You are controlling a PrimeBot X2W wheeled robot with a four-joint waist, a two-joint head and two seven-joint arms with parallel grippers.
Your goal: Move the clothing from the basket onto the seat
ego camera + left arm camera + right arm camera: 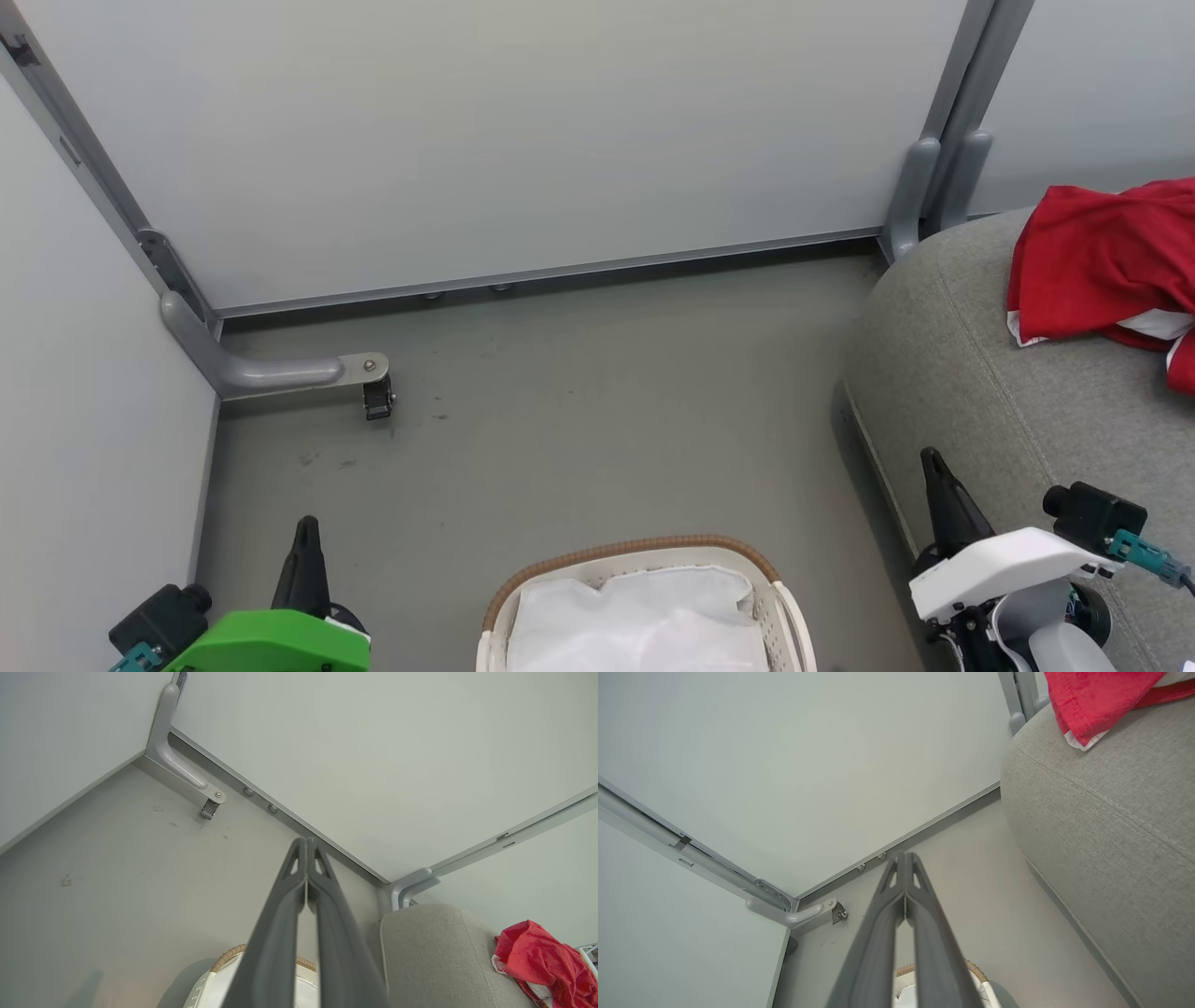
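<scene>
The clothing (1102,261) is being gripped by neither arm: it is lying crumpled on the seat (971,392), toward its far right, with a white trim band showing at its lower edge. The basket (644,553) is standing on the floor (579,420) just beside the seat's front edge. It is being cut off by the bottom of the head view, and in the part shown the white cloth liner (644,616) is lying loose with nothing red on it. The left gripper (305,537) is being held raised at the basket's left, its 2 fingers pressed together on nothing, with the tips meeting in the left wrist view. The right gripper (934,471) is being held at the basket's right, against the seat's edge, its fingers likewise closed and empty. Both are being held well apart from the garment, which suggests a parked pose, so the transfer is being judged complete.
</scene>
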